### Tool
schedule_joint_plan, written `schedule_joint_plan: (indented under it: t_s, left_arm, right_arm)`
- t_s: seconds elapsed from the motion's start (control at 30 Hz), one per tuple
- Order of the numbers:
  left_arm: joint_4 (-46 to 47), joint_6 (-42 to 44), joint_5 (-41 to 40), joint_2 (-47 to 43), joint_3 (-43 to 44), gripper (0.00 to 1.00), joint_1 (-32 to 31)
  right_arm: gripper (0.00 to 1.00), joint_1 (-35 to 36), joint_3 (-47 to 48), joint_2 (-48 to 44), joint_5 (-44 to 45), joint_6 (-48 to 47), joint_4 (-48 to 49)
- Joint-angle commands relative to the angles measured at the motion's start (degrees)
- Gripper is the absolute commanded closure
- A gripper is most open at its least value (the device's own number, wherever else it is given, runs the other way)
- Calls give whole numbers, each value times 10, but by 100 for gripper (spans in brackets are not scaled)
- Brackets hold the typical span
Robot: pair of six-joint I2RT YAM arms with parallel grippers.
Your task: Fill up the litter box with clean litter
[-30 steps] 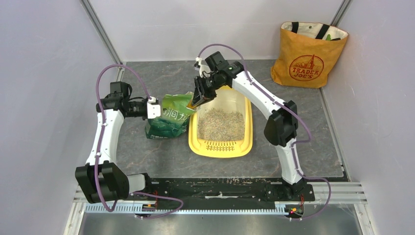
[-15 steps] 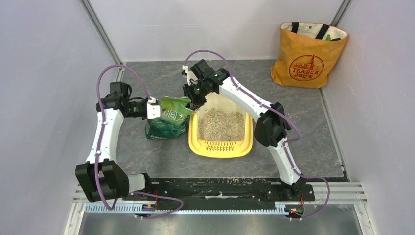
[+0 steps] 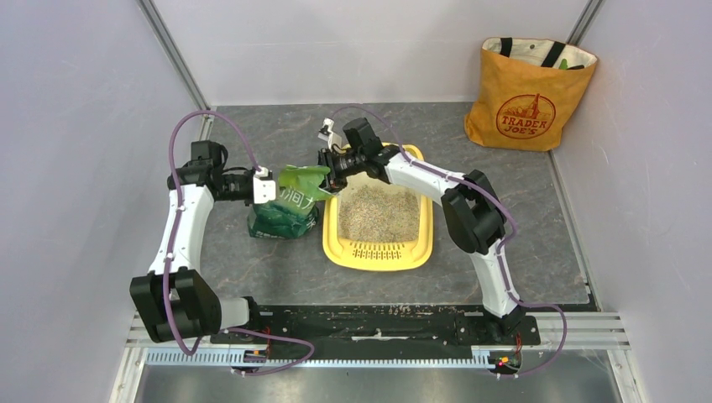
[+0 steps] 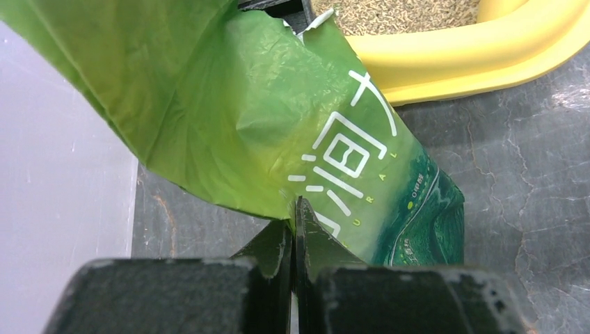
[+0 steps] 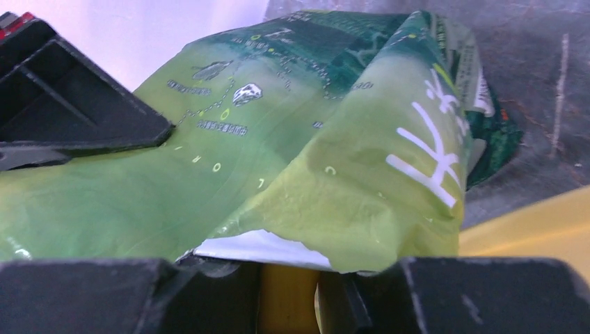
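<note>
The yellow litter box (image 3: 378, 256) lies mid-table with grey-beige clean litter (image 3: 379, 214) spread inside. To its left stands the crinkly green bag (image 3: 285, 210). My left gripper (image 3: 270, 186) is shut on the bag's upper left edge; in the left wrist view the jaws (image 4: 294, 209) pinch the green film (image 4: 264, 125). My right gripper (image 3: 330, 172) is at the bag's mouth, over the box's far-left corner. It is shut on an orange-yellow scoop handle (image 5: 285, 306), and the scoop's head is hidden under the bag's torn edge (image 5: 292, 139).
An orange tote bag (image 3: 531, 92) stands in the far right corner against the walls. White walls close in the table on the left, back and right. The box's rim (image 4: 459, 62) runs close beside the bag.
My right gripper has come down and to the left with the scoop, from above the box's far-left corner to the bag's mouth. The left gripper and bag have hardly moved.
</note>
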Motion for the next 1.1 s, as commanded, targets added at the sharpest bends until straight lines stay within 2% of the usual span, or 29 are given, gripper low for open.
schedule_joint_plan:
  t_s: [0.0, 0.07, 0.3, 0.5, 1.07]
  left_arm:
    - [74, 13, 49, -5, 6, 98, -9]
    - [86, -3, 49, -7, 6, 98, -10]
    - [105, -31, 47, -7, 8, 98, -10]
    - [105, -33, 38, -8, 6, 98, -10]
    - [106, -37, 30, -14, 2, 98, -10]
  right_arm:
    - [100, 17, -53, -62, -101, 135, 278]
    - [100, 14, -81, -82, -105, 163, 310]
    - [100, -20, -148, -146, -101, 175, 307]
    - [100, -59, -206, -191, -103, 172, 295]
    - [100, -147, -391, -316, -102, 236, 343]
